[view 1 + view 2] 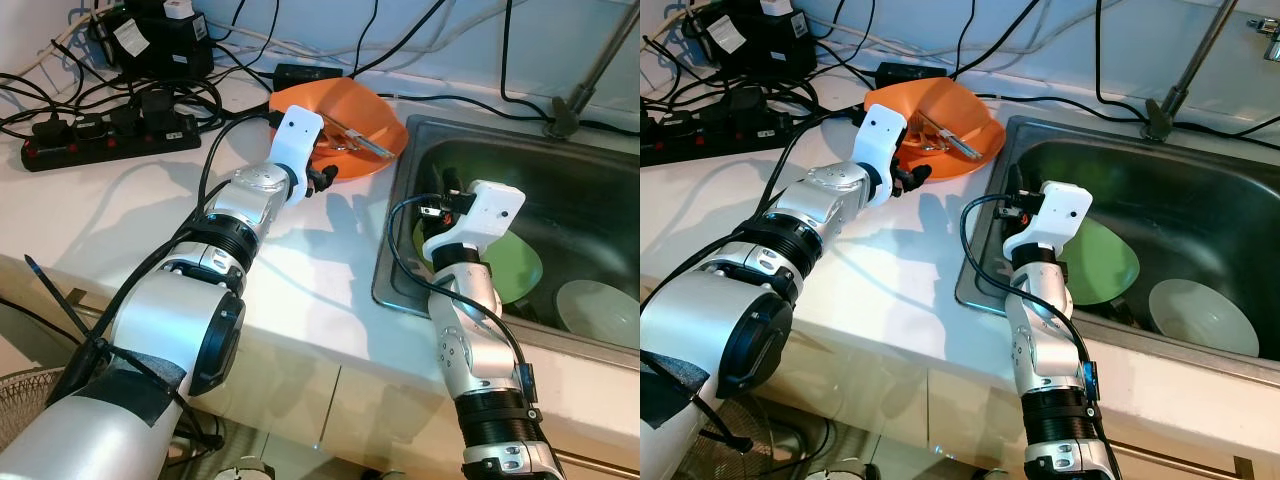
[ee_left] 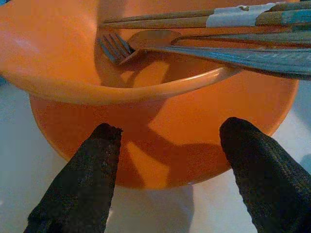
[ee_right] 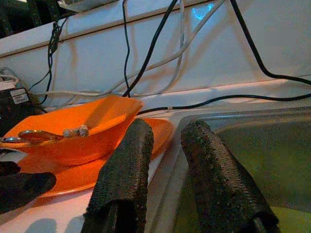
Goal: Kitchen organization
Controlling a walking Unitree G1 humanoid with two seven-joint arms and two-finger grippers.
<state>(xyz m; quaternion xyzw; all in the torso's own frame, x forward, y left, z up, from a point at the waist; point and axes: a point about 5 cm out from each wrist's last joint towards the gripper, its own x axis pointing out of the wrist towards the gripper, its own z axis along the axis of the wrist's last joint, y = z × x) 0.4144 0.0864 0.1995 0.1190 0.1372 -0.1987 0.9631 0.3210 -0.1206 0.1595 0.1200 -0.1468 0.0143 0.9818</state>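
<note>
While I watch through the left eye, my left gripper (image 1: 322,182) sits at the near rim of the orange bowl (image 1: 385,135), which rests on the counter (image 1: 130,200) just beside the sink (image 1: 600,190). My right gripper (image 1: 447,192) hangs over the sink's edge, above a green plate (image 1: 520,270); a white bowl (image 1: 600,312) lies beside that plate. From the left wrist, both fingers (image 2: 82,179) stand wide apart before the bowl, with a fork (image 2: 116,48) and chopsticks (image 2: 160,20) inside. From the right wrist, its fingers (image 3: 124,174) stand slightly apart, holding nothing.

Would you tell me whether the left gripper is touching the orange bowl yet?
Apart. In the left wrist view, both black fingertips show in front of the orange bowl, not closed on it; the left gripper is open.
</note>
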